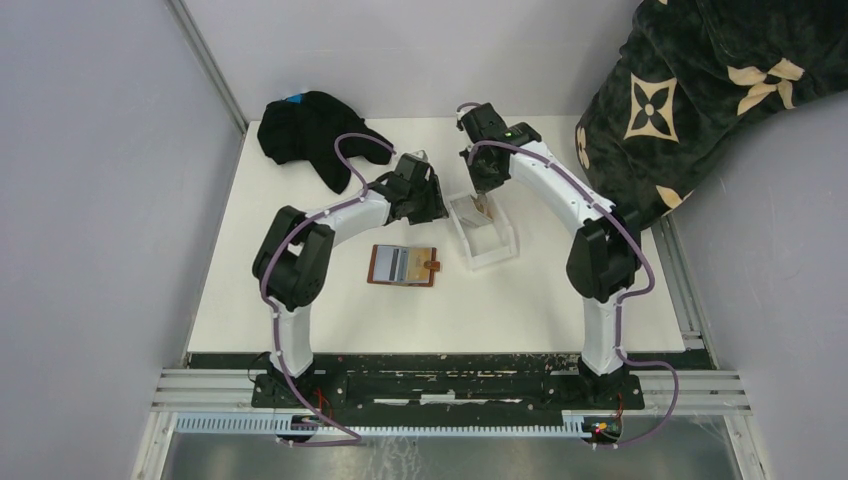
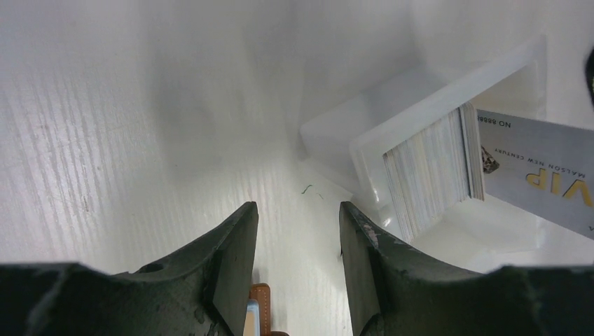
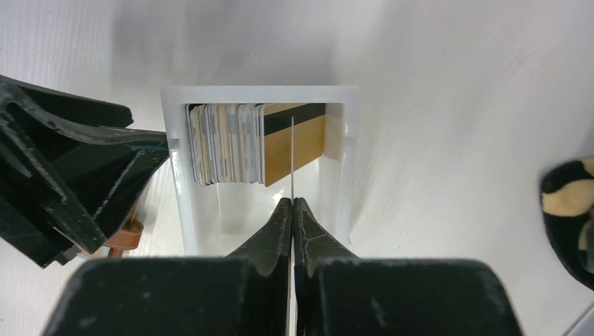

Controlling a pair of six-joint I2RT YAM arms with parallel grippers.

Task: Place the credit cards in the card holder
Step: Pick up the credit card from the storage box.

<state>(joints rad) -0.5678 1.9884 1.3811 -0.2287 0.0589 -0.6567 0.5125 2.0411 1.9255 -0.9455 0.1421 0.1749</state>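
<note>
My right gripper (image 3: 291, 201) is shut on one credit card (image 3: 291, 164), seen edge-on as a thin line above the clear tray (image 3: 175, 175). The left wrist view shows the same card's (image 2: 539, 168) greyish face with gold lettering. A stack of credit cards (image 3: 224, 143) stands on edge in the tray, a gold one (image 3: 308, 136) at its right end. The brown card holder (image 1: 403, 265) lies open on the table, left of the tray (image 1: 497, 250). My left gripper (image 2: 299, 210) hangs open and holds nothing, between card holder (image 2: 260, 308) and tray (image 1: 483, 205), close beside the right gripper.
A black cloth (image 1: 310, 130) lies at the table's far left corner. A dark patterned blanket (image 1: 700, 90) hangs over the far right edge. Grey walls close in the left and back sides.
</note>
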